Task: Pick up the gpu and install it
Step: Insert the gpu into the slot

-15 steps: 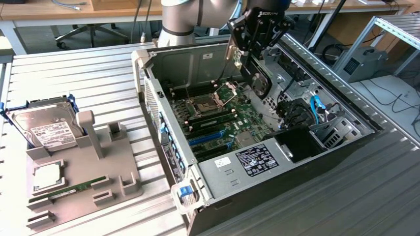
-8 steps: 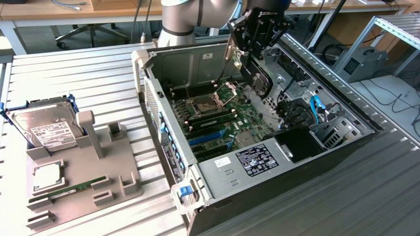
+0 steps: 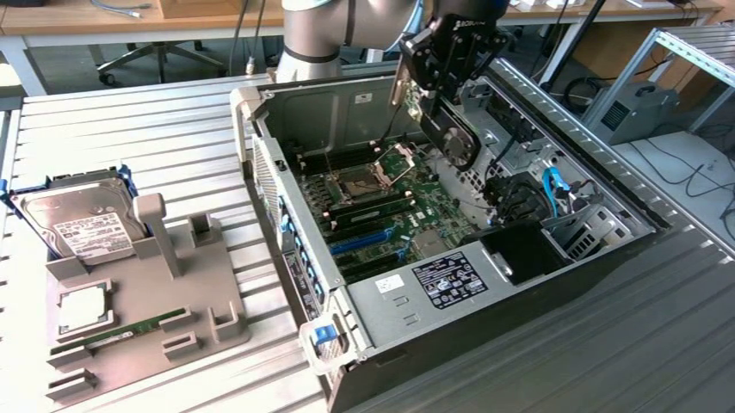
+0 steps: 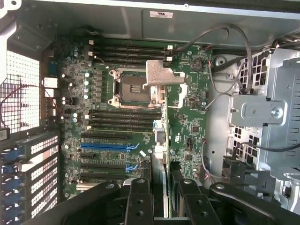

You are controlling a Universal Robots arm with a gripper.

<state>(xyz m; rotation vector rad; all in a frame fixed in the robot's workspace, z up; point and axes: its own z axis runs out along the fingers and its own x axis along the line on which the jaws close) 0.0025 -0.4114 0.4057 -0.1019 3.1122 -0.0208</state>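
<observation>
My claw (image 4: pixel 160 185) is pinching the gpu (image 3: pixel 452 138) by its upper edge, a finger pressed to each face. The card hangs straight down beneath it over the open computer case (image 3: pixel 264 163). The black face with its round fan is turned toward the exterior view's left.

What matters is card against slot. The gpu sits above the motherboard (image 4: pixel 187 117), clear of it, near the CPU socket (image 4: pixel 133 89) end of the board. The blue expansion slot lies beyond it, toward the exterior view's lower left. In the wrist view I see the card edge-on as a thin strip between the fingers, and that strip runs across the line of the slots, not along it. So I judge the long axis is not yet lined up with any slot, though the angle is hard to read. There is only one arm, so no question of which is nearer.

The count is one gpu, one claw and one case. I see one blue slot with black ones beside it, and one socket with its metal latch swung up. Outward on the desk (image 3: pixel 150 129), well apart from the case on the exterior view's left, a grey parts holder (image 3: pixel 150 292) carries one hard drive (image 3: pixel 75 225) standing on edge and one RAM stick (image 3: pixel 120 327) lying flat — neither is touched.
</observation>
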